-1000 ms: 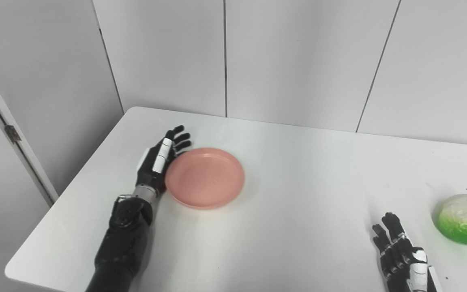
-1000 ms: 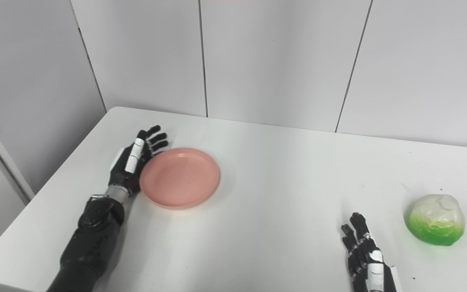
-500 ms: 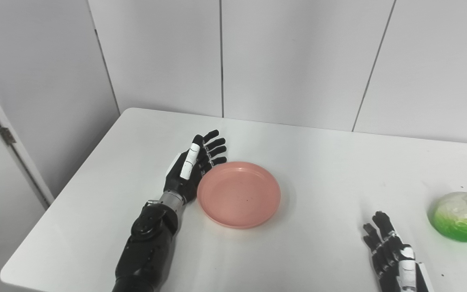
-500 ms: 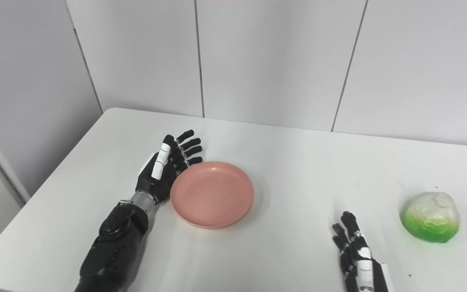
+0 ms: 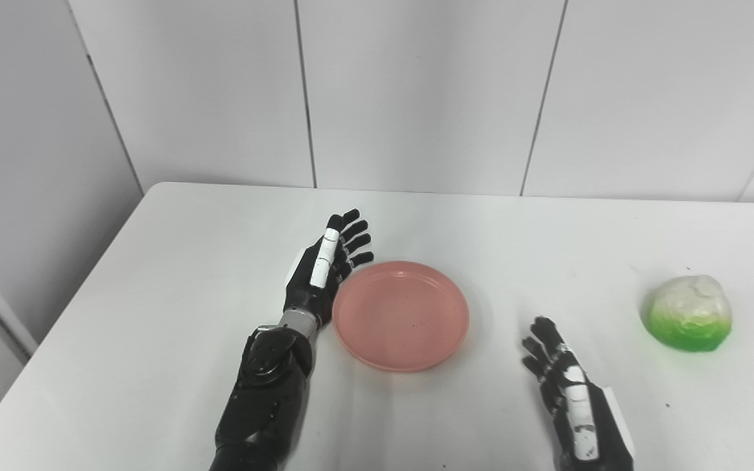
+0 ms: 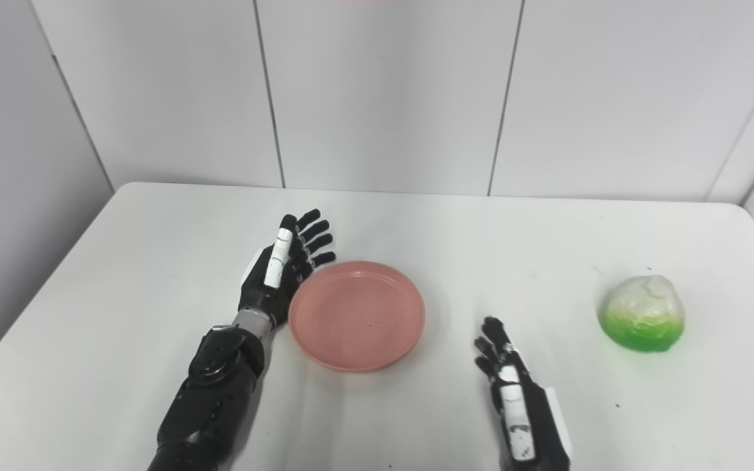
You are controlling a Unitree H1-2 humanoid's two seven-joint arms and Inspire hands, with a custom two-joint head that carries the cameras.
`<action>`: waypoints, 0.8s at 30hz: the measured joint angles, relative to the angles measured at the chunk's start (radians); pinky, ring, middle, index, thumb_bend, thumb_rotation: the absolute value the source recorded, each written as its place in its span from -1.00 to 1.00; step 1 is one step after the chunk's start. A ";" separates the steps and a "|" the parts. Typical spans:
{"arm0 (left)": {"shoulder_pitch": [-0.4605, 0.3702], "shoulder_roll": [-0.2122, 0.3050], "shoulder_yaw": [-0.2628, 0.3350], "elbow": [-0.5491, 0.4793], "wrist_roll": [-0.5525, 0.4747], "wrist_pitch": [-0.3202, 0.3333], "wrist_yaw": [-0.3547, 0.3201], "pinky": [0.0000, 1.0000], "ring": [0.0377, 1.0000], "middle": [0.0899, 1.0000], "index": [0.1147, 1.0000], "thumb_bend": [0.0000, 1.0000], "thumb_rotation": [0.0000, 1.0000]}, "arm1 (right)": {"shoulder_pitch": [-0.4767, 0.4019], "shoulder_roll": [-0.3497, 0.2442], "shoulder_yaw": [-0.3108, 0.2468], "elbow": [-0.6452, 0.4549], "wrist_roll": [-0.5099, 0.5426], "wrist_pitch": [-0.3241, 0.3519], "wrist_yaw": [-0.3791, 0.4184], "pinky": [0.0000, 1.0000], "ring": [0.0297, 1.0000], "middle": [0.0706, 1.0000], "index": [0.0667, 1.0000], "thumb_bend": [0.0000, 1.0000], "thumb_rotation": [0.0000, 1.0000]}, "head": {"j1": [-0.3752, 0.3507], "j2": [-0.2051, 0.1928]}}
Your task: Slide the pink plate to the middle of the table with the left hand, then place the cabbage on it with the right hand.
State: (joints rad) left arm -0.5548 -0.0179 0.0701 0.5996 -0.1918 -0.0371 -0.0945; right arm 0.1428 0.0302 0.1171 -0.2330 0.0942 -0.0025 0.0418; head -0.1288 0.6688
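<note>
The pink plate lies empty near the middle of the white table. My left hand is open, on edge, with its palm against the plate's left rim. The cabbage, white on top and green below, sits on the table at the right. My right hand is open and empty, on its side near the front edge, between the plate and the cabbage and apart from both. The same scene shows in the right eye view, with the plate and the cabbage.
Grey wall panels stand right behind the table's far edge. The table's left edge and rounded far corner lie at the left. A few small dark specks lie near the cabbage.
My left hand has pushed the plate to the right, toward the table's middle. The camera has turned right, so the whole picture has shifted left. The right hand has moved a little left, and the cabbage lies as before.
</note>
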 measured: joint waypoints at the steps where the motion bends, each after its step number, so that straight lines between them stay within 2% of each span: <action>1: 0.000 -0.006 -0.002 -0.010 0.011 0.010 0.014 0.53 0.77 0.76 0.64 0.70 0.80 | 0.000 0.001 0.006 0.000 -0.003 0.000 -0.006 0.87 0.84 0.87 0.82 0.76 0.95 | 0.000 0.000; 3: 0.001 -0.012 -0.007 -0.025 0.029 0.029 0.037 0.54 0.79 0.78 0.65 0.70 0.80 | -0.001 0.004 0.018 0.000 -0.015 0.000 -0.016 0.87 0.84 0.88 0.83 0.77 0.95 | -0.026 -0.002; 8: 0.003 -0.019 -0.010 -0.054 0.033 0.072 0.044 0.55 0.78 0.77 0.62 0.73 0.73 | -0.004 0.007 0.040 0.002 -0.045 0.000 -0.039 0.83 0.85 0.90 0.84 0.85 0.90 | -0.049 -0.008; 11: 0.004 -0.017 -0.007 -0.056 0.031 0.078 0.042 0.56 0.78 0.79 0.64 0.77 0.74 | -0.006 0.008 0.047 0.003 -0.076 0.000 -0.056 0.75 0.81 0.87 0.83 0.77 0.87 | -0.061 -0.012; 15: 0.009 -0.004 -0.006 -0.062 0.028 0.079 0.034 0.53 0.77 0.79 0.65 0.76 0.76 | -0.010 0.010 0.045 0.001 -0.120 0.000 -0.089 0.73 0.79 0.85 0.81 0.77 0.90 | -0.081 -0.028; 19: 0.023 0.010 0.000 -0.076 0.025 0.074 0.019 0.47 0.76 0.78 0.66 0.77 0.77 | -0.012 0.009 0.027 -0.092 -0.166 0.022 -0.115 0.69 0.77 0.84 0.81 0.75 0.86 | -0.112 -0.041; 20: 0.026 0.015 0.003 -0.077 0.024 0.073 0.014 0.48 0.76 0.78 0.65 0.80 0.76 | -0.015 0.008 0.021 -0.118 -0.183 0.034 -0.120 0.60 0.70 0.80 0.81 0.85 0.93 | -0.112 -0.041; 22: 0.029 0.024 0.010 -0.077 0.023 0.072 0.007 0.51 0.76 0.78 0.65 0.82 0.73 | -0.026 0.004 0.006 -0.176 -0.222 0.085 -0.121 0.50 0.66 0.78 0.83 0.91 0.98 | -0.153 -0.052; 24: 0.031 0.034 0.018 -0.077 0.018 0.072 0.000 0.52 0.76 0.79 0.65 0.82 0.72 | -0.042 -0.008 -0.009 -0.248 -0.272 0.175 -0.110 0.42 0.71 0.84 0.91 0.92 0.98 | -0.163 -0.055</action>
State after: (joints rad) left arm -0.5238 0.0157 0.0883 0.5230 -0.1739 0.0347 -0.0942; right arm 0.1012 0.0219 0.1085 -0.4806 -0.1773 0.1723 -0.0679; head -0.2915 0.6136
